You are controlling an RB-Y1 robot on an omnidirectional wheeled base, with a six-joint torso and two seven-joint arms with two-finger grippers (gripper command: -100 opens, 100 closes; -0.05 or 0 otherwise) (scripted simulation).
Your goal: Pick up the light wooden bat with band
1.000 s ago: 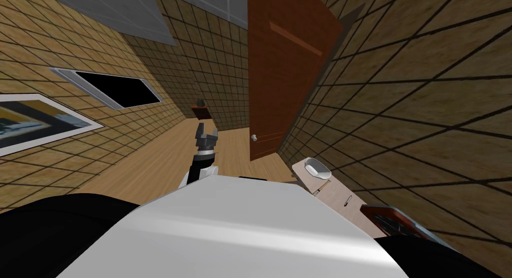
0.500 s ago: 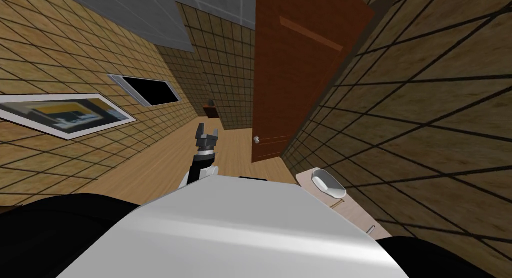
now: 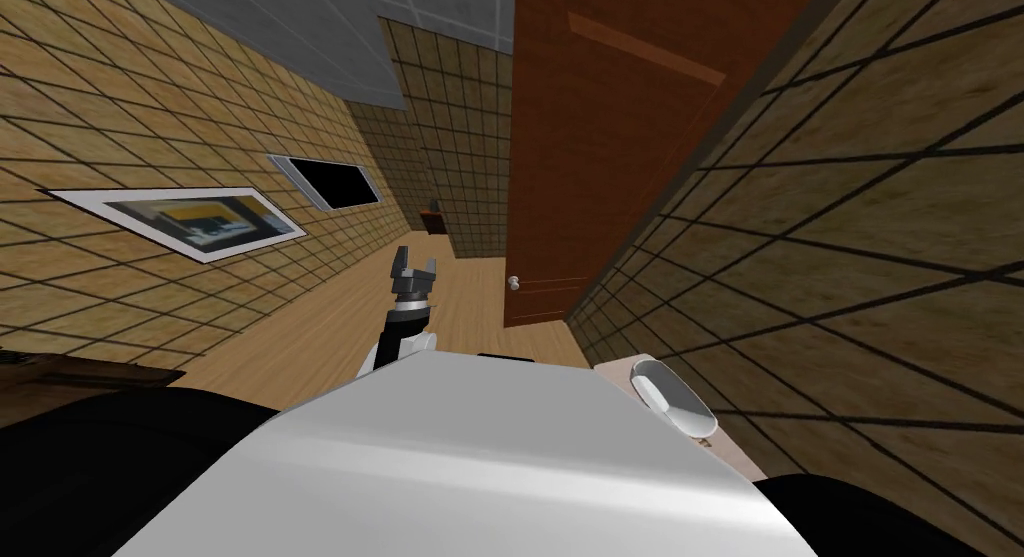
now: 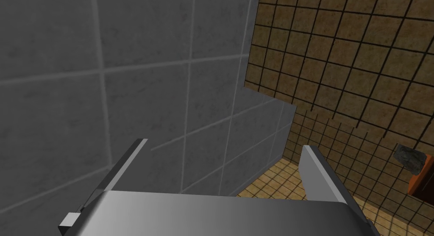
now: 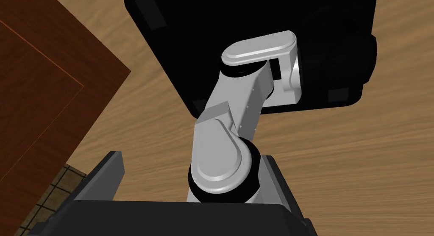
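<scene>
The left gripper (image 3: 413, 269) was held out ahead of the chest, above the wooden floor (image 3: 320, 331). Its two fingers (image 4: 318, 174) were spread wide with nothing between them. It pointed towards the far tiled wall, where a small reddish shelf (image 3: 434, 221) carried a dark lump too small to name.

The right gripper (image 5: 193, 163) faced down at the floor, with a corner of the brown door (image 3: 600, 161) off to one side. Its fingers also stood apart and were empty.

The door rose tall just right of the left gripper, its pale knob (image 3: 513, 282) low on the near edge.

At the robot's right, against the tiled wall, a light tan table (image 3: 615, 366) bore a white oval dish (image 3: 672, 401). A tiny speck (image 3: 705, 443) lay just beside the dish's near end, too small to tell what it was.

Where the bat lay, and which way its long axis ran, I could not tell.

On the left wall hung a framed picture (image 3: 190, 219). Beyond it was a window frame (image 3: 338, 181) around a black area.
</scene>
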